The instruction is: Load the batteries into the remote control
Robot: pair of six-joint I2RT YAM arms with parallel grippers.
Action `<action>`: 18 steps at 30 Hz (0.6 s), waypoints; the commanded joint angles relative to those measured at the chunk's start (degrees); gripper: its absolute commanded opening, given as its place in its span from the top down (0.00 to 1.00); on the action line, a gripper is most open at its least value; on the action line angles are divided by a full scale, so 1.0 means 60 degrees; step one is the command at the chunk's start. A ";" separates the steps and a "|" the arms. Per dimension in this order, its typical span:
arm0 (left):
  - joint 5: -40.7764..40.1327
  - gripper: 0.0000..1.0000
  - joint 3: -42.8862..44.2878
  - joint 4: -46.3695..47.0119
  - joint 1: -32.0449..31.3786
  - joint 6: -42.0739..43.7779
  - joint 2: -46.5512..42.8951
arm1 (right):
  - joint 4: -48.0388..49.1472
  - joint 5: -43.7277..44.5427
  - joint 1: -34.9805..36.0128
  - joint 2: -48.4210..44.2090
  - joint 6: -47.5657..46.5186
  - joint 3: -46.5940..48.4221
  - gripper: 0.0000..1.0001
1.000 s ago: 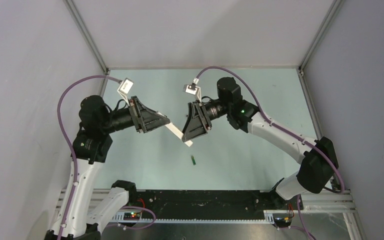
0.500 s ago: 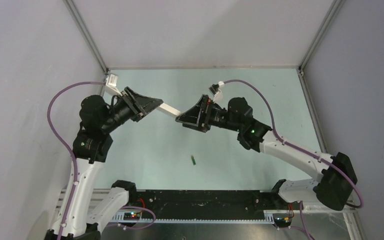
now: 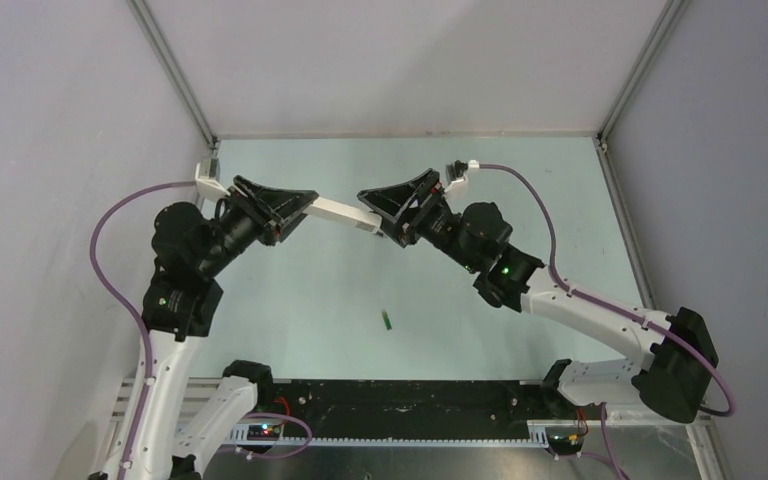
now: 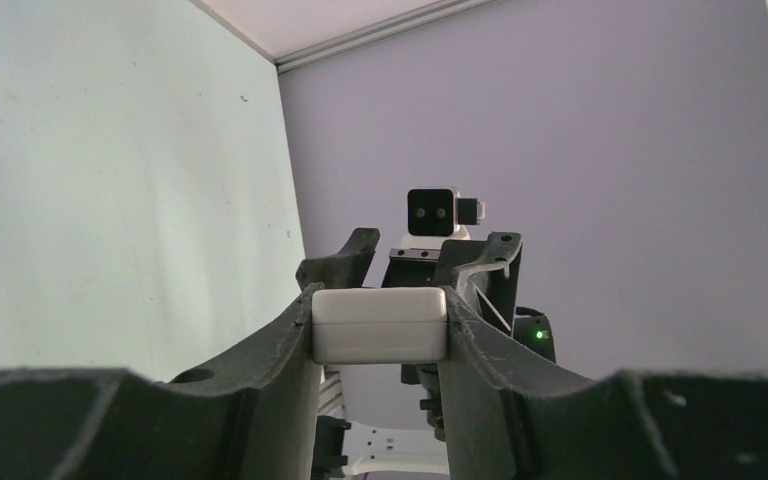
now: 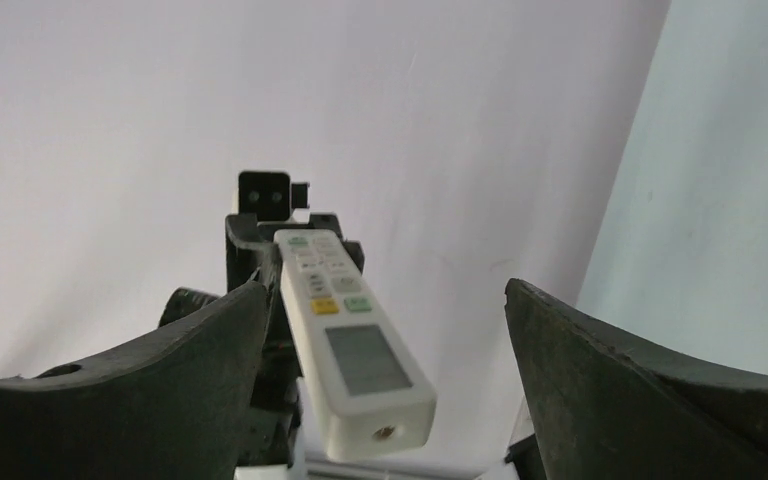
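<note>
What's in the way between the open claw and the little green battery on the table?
Nothing I can see. The right claw is open at the remote control, and only table lies between it and the green battery.

The slim white rectangular plastic remote control [image 5: 355,340] is smooth with a faint sheen; its grey display window looks flat and dull. The black plastic fingers [image 5: 610,370] of the right gripper [image 5: 388,300] are matt and finely grained. The pale green table [image 3: 520,180] is matt, the purple cable [image 3: 110,225] smooth-sheathed, the frame posts [image 3: 175,75] dull metal.
</note>
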 commanded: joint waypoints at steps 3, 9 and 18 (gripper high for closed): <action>-0.0644 1.00 -0.0684 0.0896 -0.0088 -0.1499 -0.0593 | 0.0408 0.2668 0.0890 0.0162 -0.1632 0.0456 0.11; -0.1773 1.00 -0.1192 0.1173 -0.0088 -0.1853 -0.1145 | 0.2245 0.5313 0.2333 0.0940 -0.4606 0.0846 0.11; -0.2272 1.00 -0.1767 0.1698 -0.0096 -0.2559 -0.1749 | 0.4599 0.6505 0.2850 0.2314 -0.4665 0.1034 0.16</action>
